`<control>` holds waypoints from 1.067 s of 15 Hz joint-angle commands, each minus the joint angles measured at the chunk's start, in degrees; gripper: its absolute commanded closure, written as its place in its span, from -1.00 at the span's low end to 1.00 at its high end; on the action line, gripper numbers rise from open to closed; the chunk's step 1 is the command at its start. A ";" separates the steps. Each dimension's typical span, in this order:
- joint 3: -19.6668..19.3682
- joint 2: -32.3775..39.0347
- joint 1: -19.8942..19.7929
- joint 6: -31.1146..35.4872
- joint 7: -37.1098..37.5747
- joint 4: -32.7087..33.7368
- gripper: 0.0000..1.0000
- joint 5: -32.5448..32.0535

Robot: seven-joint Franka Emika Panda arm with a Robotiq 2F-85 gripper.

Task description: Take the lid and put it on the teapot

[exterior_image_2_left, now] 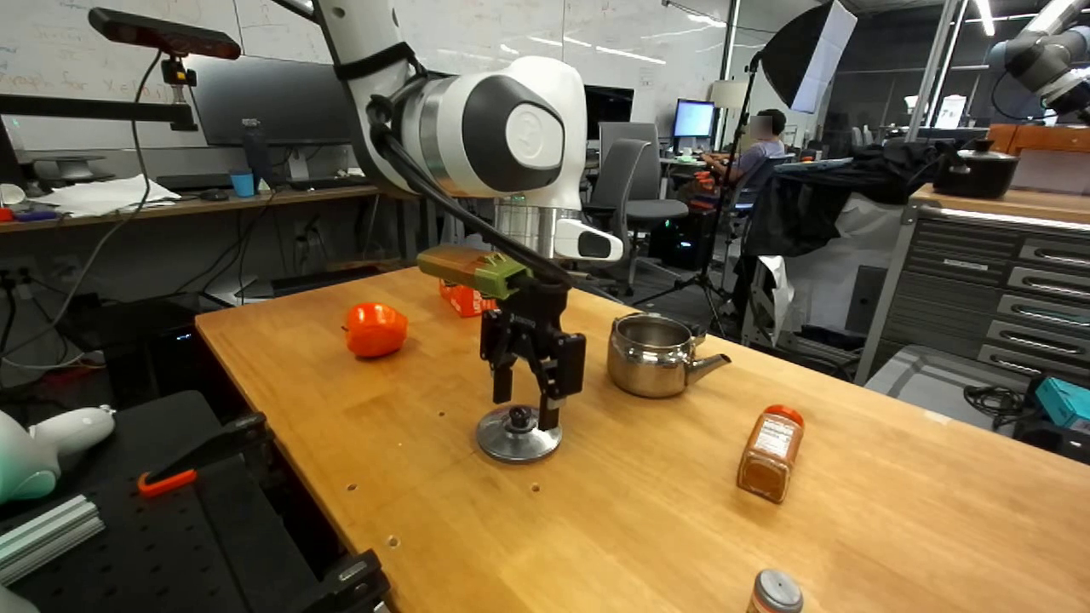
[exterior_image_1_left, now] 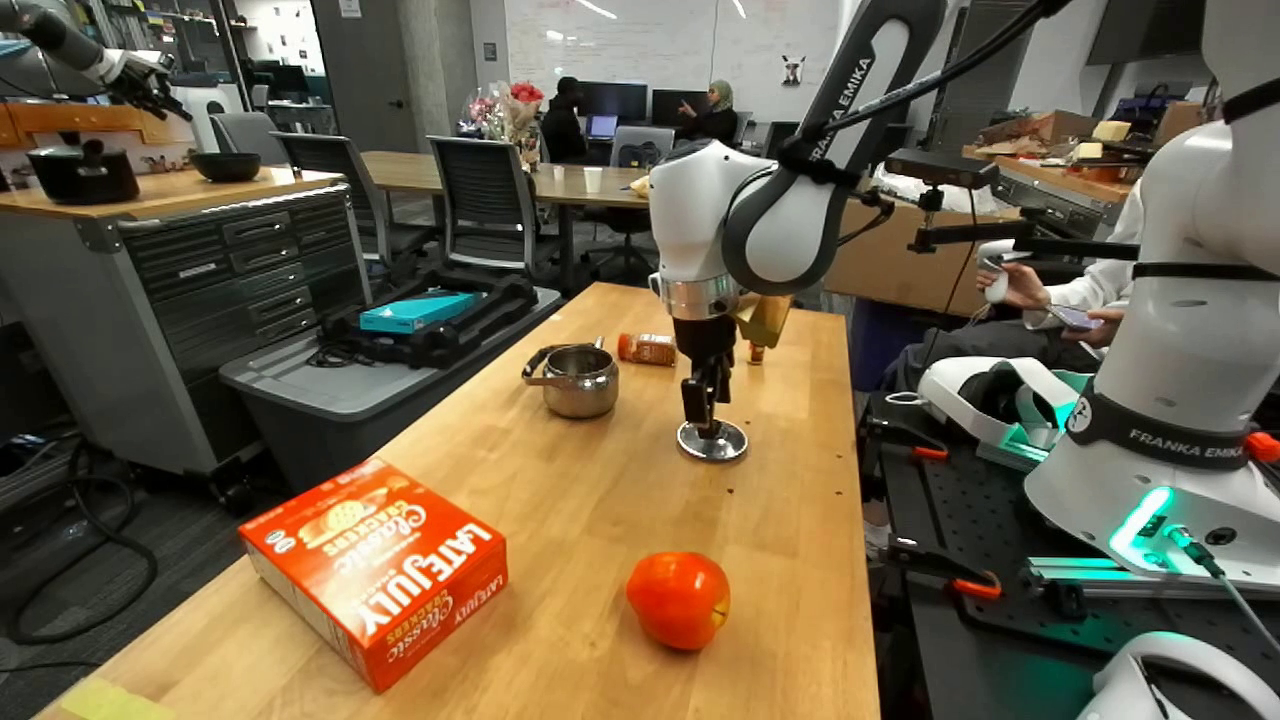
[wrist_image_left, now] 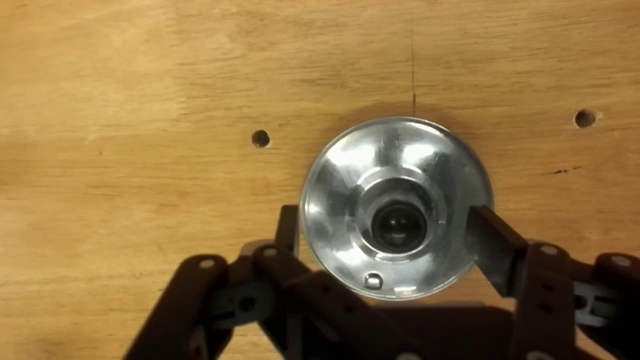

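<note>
Beneath parted jaws; the lid (wrist_image_left: 397, 210)

Both exterior views are looking obliquely down along the light-brown wooden table (exterior_image_1_left: 560, 560) from farther off at opposite ends, sharing the squat, shiny silver-metal teapot (exterior_image_2_left: 651, 366); from close above, the wrist view is facing down onto the round, grey-metal, dark-knobbed lid (wrist_image_left: 397, 210).

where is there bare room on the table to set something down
The tabletop is bare between the lid and the round orange-red item, and between the cracker box and the teapot. Another gap parts the lid from the lying spice jar. Crowded: the lid, with fingers on either side of its knob.
</note>
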 commanded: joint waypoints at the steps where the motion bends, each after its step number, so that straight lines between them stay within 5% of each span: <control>1: -0.93 1.77 0.84 -1.29 -0.03 2.23 -0.34 0.26; 8: -0.97 2.53 1.01 -2.43 0.13 3.29 0.80 0.22; 16: -0.98 1.14 1.04 -2.14 0.30 2.44 0.85 0.10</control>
